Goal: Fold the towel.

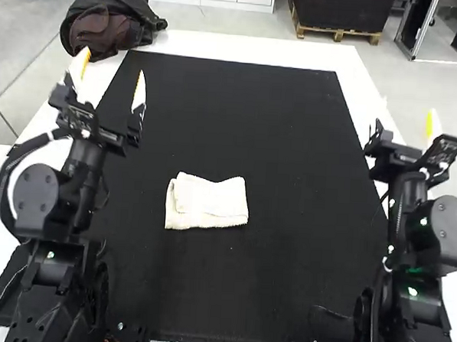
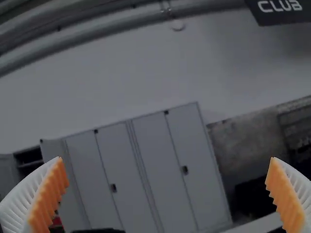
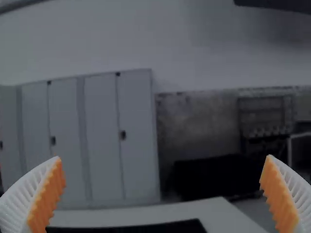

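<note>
Lies flat on the black mat (image 1: pixel 284 281) in the high view, a small off-white towel (image 1: pixel 210 201) of soft, plain, fuzzy-looking cloth, a little left of the mat's centre line and well in from the edges. Looks folded into a compact, roughly rectangular packet, wider side to side than front to back, with layers stacked and exact number of folds impossible to tell. Shows an upper flap short of the near and left edges, lower layer peeking out there, plus a shallow dip in the uneven far edge and softly rounded corners.
</note>
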Available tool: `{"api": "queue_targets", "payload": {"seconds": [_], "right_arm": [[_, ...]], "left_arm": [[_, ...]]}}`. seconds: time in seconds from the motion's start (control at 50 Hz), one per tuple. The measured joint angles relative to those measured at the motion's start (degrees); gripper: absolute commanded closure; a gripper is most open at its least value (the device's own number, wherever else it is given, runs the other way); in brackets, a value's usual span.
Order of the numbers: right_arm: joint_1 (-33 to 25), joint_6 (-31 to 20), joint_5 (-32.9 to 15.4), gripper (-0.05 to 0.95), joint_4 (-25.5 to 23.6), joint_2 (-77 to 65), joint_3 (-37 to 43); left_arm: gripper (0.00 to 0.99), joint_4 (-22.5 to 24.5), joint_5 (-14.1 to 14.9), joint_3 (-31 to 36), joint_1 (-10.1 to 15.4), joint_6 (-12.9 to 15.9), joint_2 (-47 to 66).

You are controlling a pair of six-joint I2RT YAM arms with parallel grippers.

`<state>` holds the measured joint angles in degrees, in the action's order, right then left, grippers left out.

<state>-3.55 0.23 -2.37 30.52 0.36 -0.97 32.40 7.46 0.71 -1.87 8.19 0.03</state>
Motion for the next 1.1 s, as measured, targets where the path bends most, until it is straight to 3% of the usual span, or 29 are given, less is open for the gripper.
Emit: {"api": "queue_targets", "payload": {"seconds": [0.1, 0.2, 0.38, 0.64, 1.1], "right_arm": [[0.0, -1.44, -2.12, -0.02, -4.61, 0.0, 0.63], [-0.02, -2.84, -3.3, -0.02, -12.22, 0.0, 0.66], [0.0, -5.35, -3.74, -0.02, -27.36, 0.07, 0.66], [0.0, -6.71, -3.85, -0.02, -28.28, 0.09, 0.66], [0.0, -7.3, 2.1, -0.02, -30.4, 0.09, 0.66]], "left_arm": [[0.048, -8.35, -0.81, -0.39, 0.0, 0.59, 0.04], [0.044, -14.47, -1.44, -0.42, 0.0, -0.33, 0.04], [0.036, -21.4, -1.73, -0.39, -0.63, -1.84, 0.04], [0.036, -31.12, -1.68, -0.39, -0.87, -2.23, 0.04], [0.036, -32.63, -1.68, -0.39, -0.87, -1.99, 0.04]]}}
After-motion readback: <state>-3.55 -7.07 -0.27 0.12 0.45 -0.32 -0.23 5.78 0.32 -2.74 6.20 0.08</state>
